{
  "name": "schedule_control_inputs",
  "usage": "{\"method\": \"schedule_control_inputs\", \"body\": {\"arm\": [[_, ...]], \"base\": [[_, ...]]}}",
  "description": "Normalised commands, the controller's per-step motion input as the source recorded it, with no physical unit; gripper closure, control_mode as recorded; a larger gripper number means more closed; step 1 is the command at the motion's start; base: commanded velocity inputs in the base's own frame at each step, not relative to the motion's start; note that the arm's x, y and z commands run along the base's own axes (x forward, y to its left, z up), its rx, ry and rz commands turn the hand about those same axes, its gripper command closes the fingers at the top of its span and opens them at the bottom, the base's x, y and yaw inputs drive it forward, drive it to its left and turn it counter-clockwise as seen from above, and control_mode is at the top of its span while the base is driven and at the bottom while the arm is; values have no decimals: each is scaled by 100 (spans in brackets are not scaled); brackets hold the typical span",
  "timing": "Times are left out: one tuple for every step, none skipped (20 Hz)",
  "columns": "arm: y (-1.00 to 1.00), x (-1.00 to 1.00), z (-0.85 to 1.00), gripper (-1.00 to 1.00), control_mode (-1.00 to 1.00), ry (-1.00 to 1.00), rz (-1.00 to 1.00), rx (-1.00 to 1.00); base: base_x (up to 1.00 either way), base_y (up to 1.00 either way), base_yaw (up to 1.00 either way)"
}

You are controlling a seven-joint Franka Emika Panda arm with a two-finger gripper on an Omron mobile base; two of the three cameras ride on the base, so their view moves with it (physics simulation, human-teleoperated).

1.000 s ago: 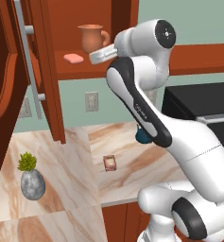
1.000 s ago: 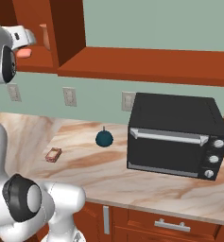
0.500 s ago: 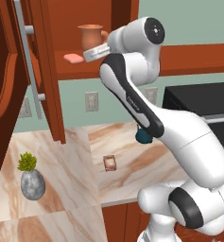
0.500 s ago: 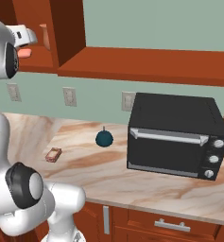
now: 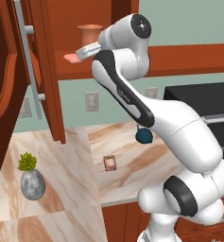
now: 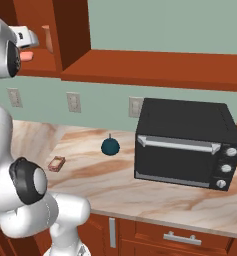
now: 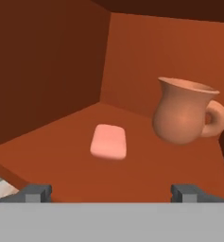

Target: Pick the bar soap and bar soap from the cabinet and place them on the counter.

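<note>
jaws: the jaws [image 7: 111,191] stand spread as wide as they go and grip nothing; the two dark tips rise at the bottom corners of the hand view, with the cabinet shelf between them.
soap from jaws: the pink bar soap [image 7: 108,141] lies flat on the shelf, straight ahead of the jaws and slightly left of the midline between the tips, apart from both.
long axis: the pink bar's long side runs away from the hand, roughly in line with the approach, so its short width appears to face the tips; that judgement favours a straight advance with no roll.
neighbour: a terracotta mug [image 7: 185,111] stands upright to the right of the bar and further in, handle turned right, clear of the bar.
cabinet: the cabinet [image 5: 35,71] is open, its door swung out at left; the hand is at the shelf's front edge beside the pink bar [image 5: 71,57].
second soap: the brown-rimmed bar soap [image 5: 109,162] already lies on the bench [image 5: 75,179].
change: against the earlier frames the upper arm has swung up and in toward the shelf; the jaws keep the same wide spread, and both soaps lie where they lay.
</note>
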Motion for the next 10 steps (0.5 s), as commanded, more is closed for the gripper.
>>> {"method": "schedule_control_inputs", "body": {"arm": [[13,29,-12,-100,-100,2,0,0],[12,29,-12,-100,-100,2,0,0],[14,31,-12,-100,-100,3,0,0],[16,31,-10,-100,-100,2,0,0],[16,32,-8,-100,-100,3,0,0],[14,29,-6,-100,-100,2,0,0],[13,29,-7,-100,-100,2,0,0],[13,28,-9,-100,-100,2,0,0],[14,30,-9,-100,-100,1,0,0],[16,30,-7,-100,-100,1,0,0]], "base": [[0,0,0],[0,0,0],[0,0,0],[0,0,0],[0,0,0],[0,0,0],[0,0,0],[0,0,0],[0,0,0],[0,0,0]]}}
